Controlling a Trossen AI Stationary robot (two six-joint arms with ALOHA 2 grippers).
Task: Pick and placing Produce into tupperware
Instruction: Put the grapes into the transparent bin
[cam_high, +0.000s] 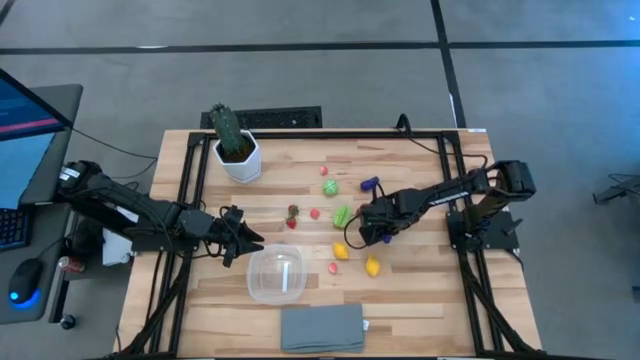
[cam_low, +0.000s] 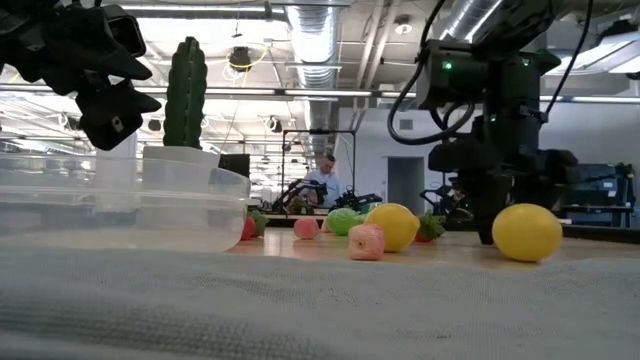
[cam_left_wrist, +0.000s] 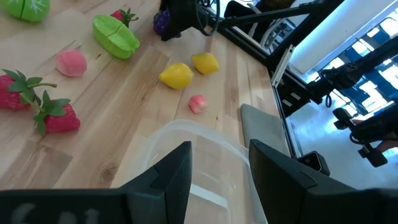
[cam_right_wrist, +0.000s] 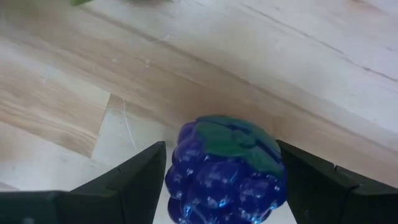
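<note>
Left end effector (cam_high: 243, 240): we see it poised just beside the tupperware's left rim, fingers (cam_left_wrist: 174, 177) parted with nothing between them.
Tupperware (cam_high: 276, 274): it sits on the tabletop (cam_high: 420, 300) near the front edge, left of centre, mouth up; we see no produce in it, only a pale streak in the high view that we cannot identify.
Grey cloth (cam_high: 322, 327): folded flat just in front of the tupperware.
Strawberries (cam_high: 292, 217): two red pieces behind the tupperware, leafy tops showing in the left wrist view.
Loose produce: a pink ball (cam_high: 314, 213), a green piece (cam_high: 342, 215), a small pink piece (cam_high: 333, 268) and two yellow lemons (cam_high: 341, 251), (cam_high: 373, 266), all spread between the tupperware and the right arm.
Lemon axis: in the high view, both lemons' long axes run roughly from the back of the table toward the front edge.
Right end effector (cam_high: 368, 231): its fingers close around purple grapes (cam_right_wrist: 225, 168) at the tabletop centre, just right of the green piece.
Grapes: green leaf cap faces the wrist camera; the cluster's long axis seems to run along the fingers, though we cannot be sure.
Progress: we judge the task barely begun; nothing is placed yet, the grapes are the first piece gripped, and every other piece remains out.
</note>
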